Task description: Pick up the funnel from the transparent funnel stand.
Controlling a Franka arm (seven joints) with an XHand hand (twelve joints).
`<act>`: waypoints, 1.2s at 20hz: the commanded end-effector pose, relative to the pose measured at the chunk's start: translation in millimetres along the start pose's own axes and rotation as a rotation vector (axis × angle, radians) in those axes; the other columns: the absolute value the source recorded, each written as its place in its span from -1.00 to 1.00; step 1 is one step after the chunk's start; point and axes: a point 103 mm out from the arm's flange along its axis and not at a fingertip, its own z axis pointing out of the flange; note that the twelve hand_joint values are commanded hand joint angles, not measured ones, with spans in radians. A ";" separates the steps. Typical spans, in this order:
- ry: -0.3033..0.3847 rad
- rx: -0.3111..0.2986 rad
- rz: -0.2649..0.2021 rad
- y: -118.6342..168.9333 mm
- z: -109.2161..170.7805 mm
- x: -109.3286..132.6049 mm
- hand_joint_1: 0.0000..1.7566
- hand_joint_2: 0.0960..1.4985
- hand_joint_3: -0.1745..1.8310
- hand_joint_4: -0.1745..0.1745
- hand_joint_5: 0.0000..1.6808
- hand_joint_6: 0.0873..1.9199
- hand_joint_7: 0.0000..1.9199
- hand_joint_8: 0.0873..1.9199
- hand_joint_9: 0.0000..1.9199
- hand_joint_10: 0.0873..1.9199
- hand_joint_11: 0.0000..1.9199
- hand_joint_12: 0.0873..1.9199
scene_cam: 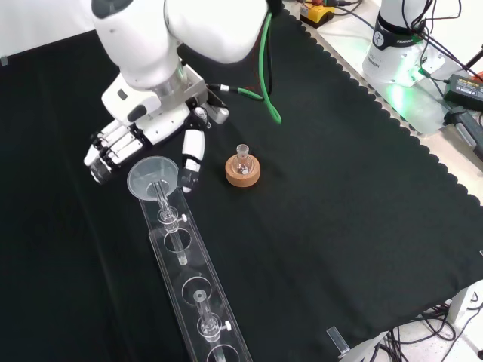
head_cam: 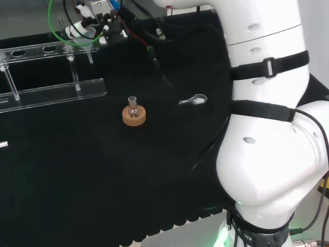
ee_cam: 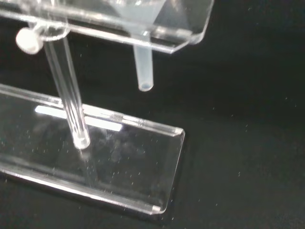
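A: In the front view we see the black and white hand (scene_cam: pixel 143 139) at the far end of the long clear plastic funnel stand (scene_cam: pixel 198 302), which lies on the black cloth worktop (scene_cam: pixel 339 226). Where is the funnel?

B: The translucent plastic funnel (scene_cam: pixel 152 178) sits in the end hole of the stand's upper bar, its wide mouth up. In the wrist view we see its narrow stem (ee_cam: pixel 143 71) hanging through that bar, its tip well above the stand's clear base plate (ee_cam: pixel 133 162).

A: And the fingers?

B: They reach down on the left of the funnel's rim in the front view, and the thumb (scene_cam: pixel 192 154) reaches down on the right, so the funnel's mouth lies between them. They are fairly straight and spread apart; we cannot tell whether any of them touches the rim.

A: Anything else near?

B: Just right of the thumb in the front view we see 1 small clear glass flask (scene_cam: pixel 242 158) upright on a round cork ring stand (scene_cam: pixel 243 172). In the head view a small clear spoon-like piece (head_cam: pixel 193 101) lies to the right of it
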 end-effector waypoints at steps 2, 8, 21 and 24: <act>-0.038 0.044 -0.012 2.5 12.7 11.0 -0.86 0.08 -0.80 0.21 -1.00 -1.00 -1.00 -1.00 -1.00 -1.00 -1.00 -0.60; -0.056 0.005 -0.020 0.8 13.9 9.2 -0.86 0.08 -0.80 0.18 -1.00 -1.00 -1.00 -1.00 -1.00 -1.00 -1.00 -0.36; -0.079 -0.111 -0.061 14.4 18.1 2.5 -0.83 0.08 -0.82 -0.08 -1.00 -1.00 -1.00 -0.67 -0.92 -0.03 -0.68 0.57; -0.084 -0.110 -0.061 17.0 18.7 2.8 -0.82 0.08 -0.82 -0.10 -0.98 -1.00 -1.00 -0.57 -0.88 -0.02 -0.67 0.57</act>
